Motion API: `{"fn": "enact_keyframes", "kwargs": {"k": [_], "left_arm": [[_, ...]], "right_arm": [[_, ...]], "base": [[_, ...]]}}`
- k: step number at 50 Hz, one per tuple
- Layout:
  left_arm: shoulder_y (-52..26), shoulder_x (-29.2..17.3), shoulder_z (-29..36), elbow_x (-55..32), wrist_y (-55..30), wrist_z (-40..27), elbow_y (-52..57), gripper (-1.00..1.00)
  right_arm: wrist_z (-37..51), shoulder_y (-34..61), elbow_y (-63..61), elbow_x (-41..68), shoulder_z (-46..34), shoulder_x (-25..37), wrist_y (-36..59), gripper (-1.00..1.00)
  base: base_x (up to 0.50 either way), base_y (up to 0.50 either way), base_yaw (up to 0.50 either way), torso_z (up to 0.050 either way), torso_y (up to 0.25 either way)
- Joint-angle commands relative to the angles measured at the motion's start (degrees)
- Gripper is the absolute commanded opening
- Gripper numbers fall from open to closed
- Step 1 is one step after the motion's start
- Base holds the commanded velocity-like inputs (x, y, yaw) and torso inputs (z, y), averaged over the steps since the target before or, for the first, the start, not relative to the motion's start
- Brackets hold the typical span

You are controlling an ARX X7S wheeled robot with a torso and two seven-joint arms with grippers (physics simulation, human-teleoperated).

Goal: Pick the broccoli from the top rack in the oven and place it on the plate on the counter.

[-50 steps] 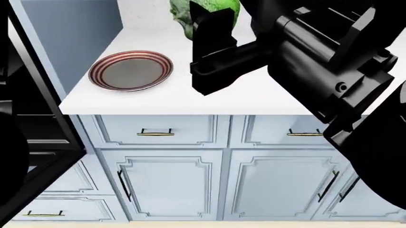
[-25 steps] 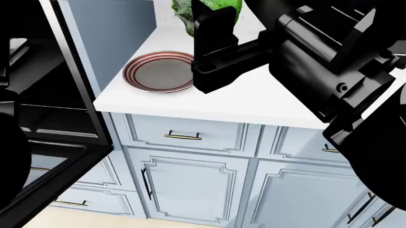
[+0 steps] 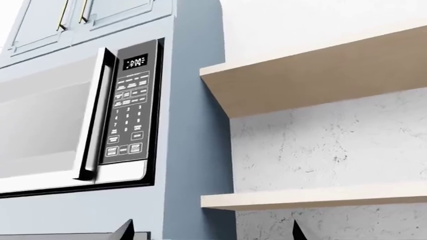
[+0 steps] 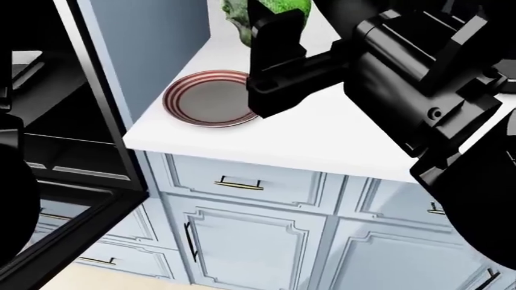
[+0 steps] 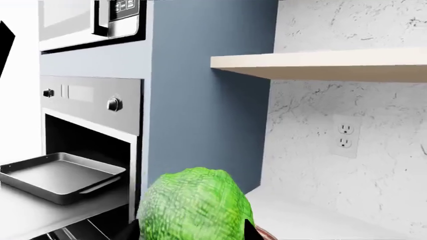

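The white counter sits over pale cabinet drawers with slim brass handles. The red-ringed plate lies flat on it, near its left end.

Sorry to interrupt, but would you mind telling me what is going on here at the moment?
The robot's right gripper is holding a bright green, bumpy lump of broccoli in the air above the smooth white counter. The round plate with red-and-white rings sits empty on that counter, partly under the gripper. Beside the counter, the built-in oven with the black interior is open, with a grey rimmed baking tray on its rack. The left arm is not handling anything visible.
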Motion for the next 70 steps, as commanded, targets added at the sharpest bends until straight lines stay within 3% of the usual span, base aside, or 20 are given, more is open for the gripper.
{"fn": "enact_keyframes", "kwargs": {"k": [1,18,40,50,70], "left_arm": [[0.0,0.1,0.3,-0.2,0.3,0.0,0.0,1.00],[0.0,0.4,0.6,-0.1,0.8,-0.1,0.1,1.00],[-0.1,0.1,1.1,0.4,1.1,0.3,0.0,1.00],[-0.3,0.0,1.1,0.0,1.2,-0.1,0.1,1.00],[-0.8,-0.7,0.5,-2.1,1.7,-1.9,0.6,1.00]], "right_arm": [[-0.5,-1.7,0.3,-2.6,0.0,0.3,0.6,-1.00],[-0.6,-2.3,-1.1,-2.2,-1.3,0.6,1.2,-1.00],[-2.0,-2.3,-1.5,-3.2,-1.3,1.0,1.1,-1.00],[-2.3,-2.1,-1.8,-4.0,-1.4,0.9,0.9,-1.00],[-18.5,-5.9,8.4,-19.2,-7.8,-4.2,1.9,-1.00]], "base": [[0.47,-0.26,0.00,0.000,0.000],[0.50,-0.10,0.00,0.000,0.001],[0.45,0.31,0.00,0.000,0.002],[0.00,0.00,0.00,0.000,0.002],[0.00,0.00,0.00,0.000,0.000]]}}
